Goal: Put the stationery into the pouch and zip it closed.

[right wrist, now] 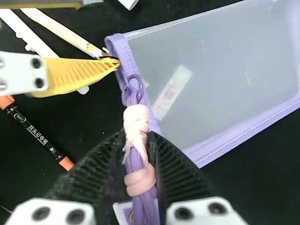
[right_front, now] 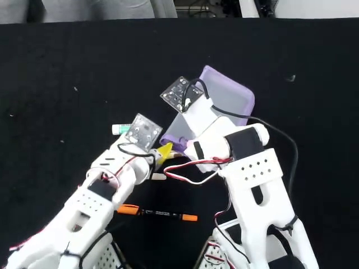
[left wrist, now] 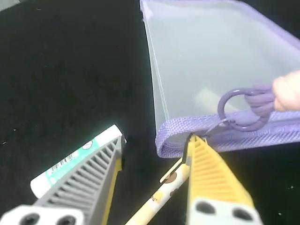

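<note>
The black table (right_front: 56, 67) carries a purple pouch (right_front: 233, 98) right of centre, its zip end toward the near left; the right gripper (right wrist: 137, 138) is clamped tight on the zip pull (right wrist: 136, 122); the left gripper (left wrist: 155, 140) is spread wide and holds nothing — one side touches the pouch's near-left corner; an orange marker (right_front: 157, 213) lies near, between the arms; a cream pen (left wrist: 157, 199) lies beneath the left gripper; a green-and-white tube (right_front: 119, 129) lies just left of it.

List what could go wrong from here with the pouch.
1. The right claw is shut on the zipper pull, but the open left claw only touches the corner of the pouch, so a tug may drag the pouch instead of running the zipper.
2. The orange marker and cream pen lie outside; zipping now would likely leave them out.
</note>
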